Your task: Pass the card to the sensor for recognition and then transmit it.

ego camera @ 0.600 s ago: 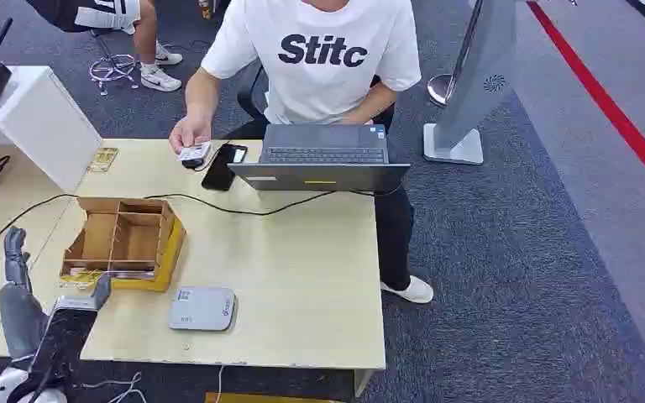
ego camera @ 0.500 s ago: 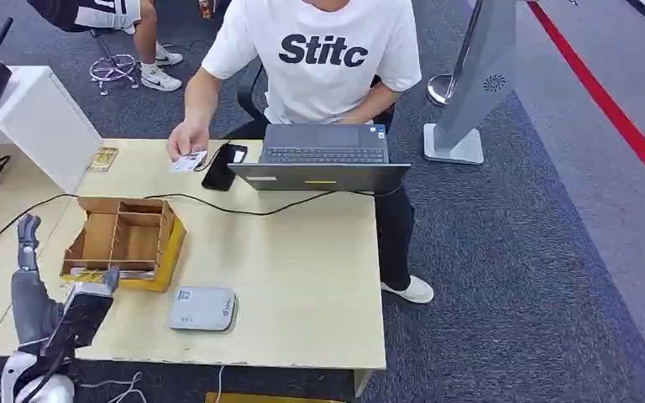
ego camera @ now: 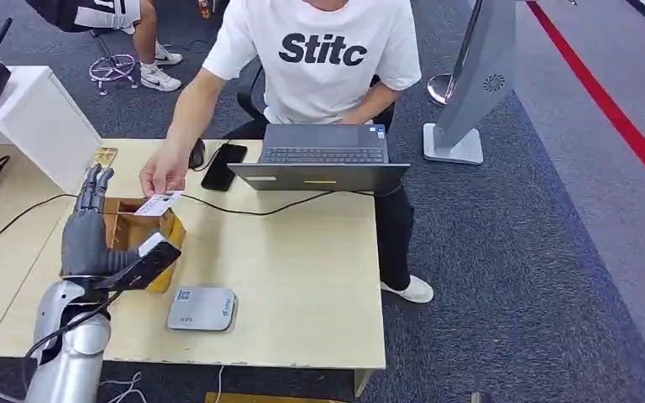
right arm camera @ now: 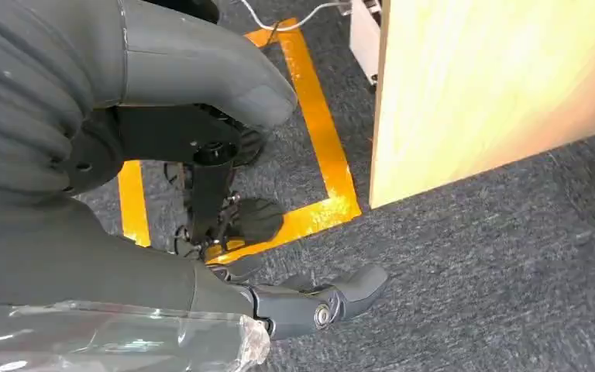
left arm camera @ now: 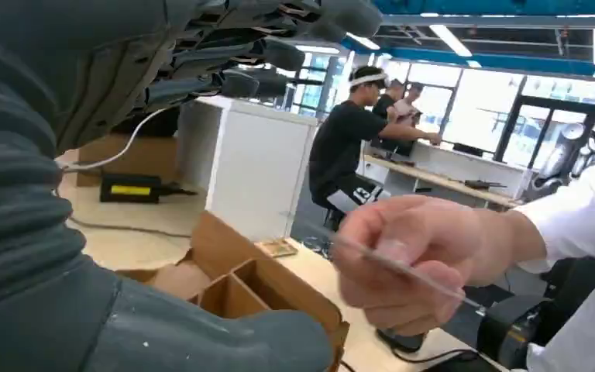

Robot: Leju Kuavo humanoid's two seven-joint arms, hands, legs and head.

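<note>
A person in a white shirt holds out a white card [ego camera: 158,203] over the cardboard box [ego camera: 153,229]. My left hand [ego camera: 89,228] is raised beside the card with its fingers spread upward and nothing in it; the card's edge is close to its fingers, apart from them. In the left wrist view the card [left arm camera: 391,266] is seen edge-on in the person's fingers, between my left hand's fingers [left arm camera: 279,56] and thumb [left arm camera: 201,341]. The grey sensor pad [ego camera: 202,308] lies on the table near the front edge. My right hand [right arm camera: 108,248] hangs over the floor, holding nothing.
An open laptop [ego camera: 323,155], a black phone [ego camera: 224,165] and a mouse [ego camera: 196,154] lie at the table's far side. A black cable [ego camera: 260,210] crosses the table. A white cabinet [ego camera: 38,122] stands at the left. The wooden table [ego camera: 302,277] is bare to the sensor's right.
My left hand has moved sideways from beside the box towards the card. The person has brought the card from near the mouse out over the box, towards my hand.
</note>
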